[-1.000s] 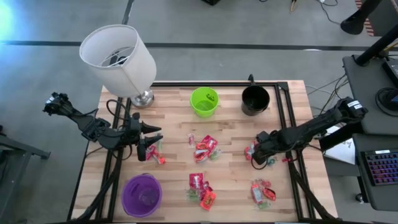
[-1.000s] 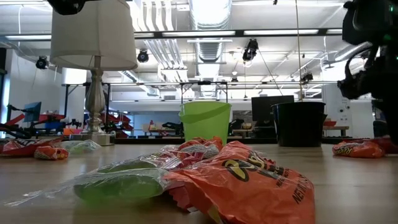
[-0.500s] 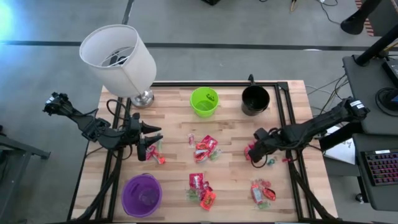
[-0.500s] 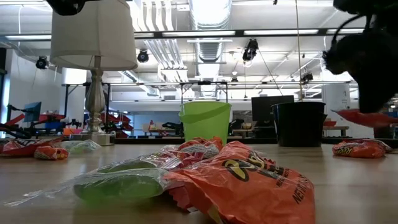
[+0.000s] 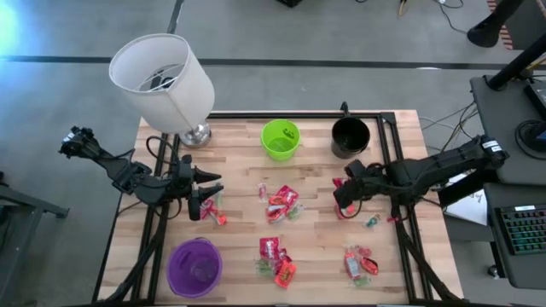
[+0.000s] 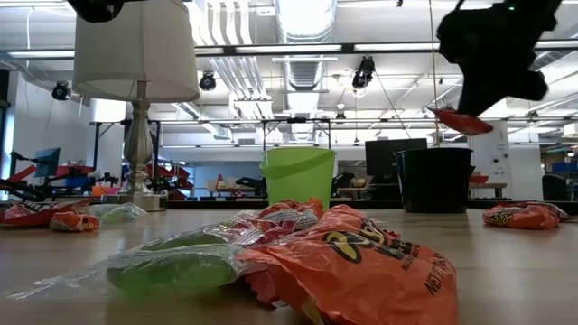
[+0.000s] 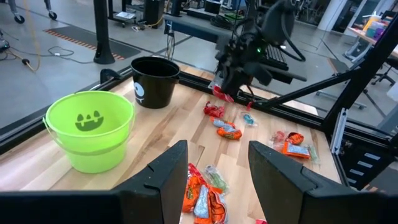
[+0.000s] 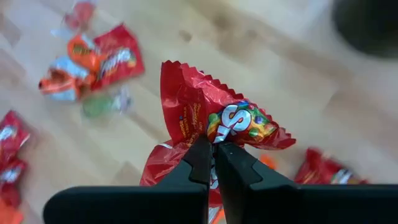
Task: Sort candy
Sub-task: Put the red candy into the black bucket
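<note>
One red candy packet (image 5: 343, 207) pinched in the right gripper (image 5: 341, 198), just short of the black cup (image 5: 350, 136). Low: lifted clear of the bench (image 6: 506, 262). Left wrist: left gripper (image 7: 217, 171) parted, empty, far from the cup. Right wrist: jaws clamped on the packet's middle.

In the right wrist view, the red crinkly candy packet (image 8: 214, 118) pinched in the right tool (image 8: 213, 163) is hiding the wooden surface (image 8: 261, 56) behind it, and the dark round shape (image 8: 370, 22) at the picture's corner is blurring past telling. In the low view the white lamp shade (image 6: 135, 45) is being cut off by the top edge. In the high view, the wrapped sweets in the small heap (image 5: 360, 262) near the surface's edge are showing too small to tell apart.
</note>
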{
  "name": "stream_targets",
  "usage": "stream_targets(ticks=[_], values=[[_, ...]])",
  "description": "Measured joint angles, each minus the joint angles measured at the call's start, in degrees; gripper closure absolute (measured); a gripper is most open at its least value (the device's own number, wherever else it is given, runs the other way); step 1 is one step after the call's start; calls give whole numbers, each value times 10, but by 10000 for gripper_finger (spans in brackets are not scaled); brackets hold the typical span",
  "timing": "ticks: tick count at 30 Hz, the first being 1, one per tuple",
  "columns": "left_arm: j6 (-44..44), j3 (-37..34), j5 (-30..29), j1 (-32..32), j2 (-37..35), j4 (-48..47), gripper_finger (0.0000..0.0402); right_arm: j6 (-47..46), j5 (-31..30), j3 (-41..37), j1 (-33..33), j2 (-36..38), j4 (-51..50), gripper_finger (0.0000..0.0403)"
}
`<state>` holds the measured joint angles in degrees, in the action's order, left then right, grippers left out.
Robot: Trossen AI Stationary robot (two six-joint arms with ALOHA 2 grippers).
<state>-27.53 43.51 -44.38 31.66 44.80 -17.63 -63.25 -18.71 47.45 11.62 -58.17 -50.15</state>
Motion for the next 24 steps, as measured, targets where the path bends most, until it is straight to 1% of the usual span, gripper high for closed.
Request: stream_targets(ticks=[4,11,16,24], values=[[0,0,0,0,0,0,249,57,-13,26,-44,0,-21,394],[0,0,0,0,0,0,249,157,-14,86,-136,0,-75,394],[0,0,0,0,0,0,249,235,-14,120,-207,0,-84,394],[0,0,-1,0,0,0,249,335,-5,133,-330,0,-83,394]])
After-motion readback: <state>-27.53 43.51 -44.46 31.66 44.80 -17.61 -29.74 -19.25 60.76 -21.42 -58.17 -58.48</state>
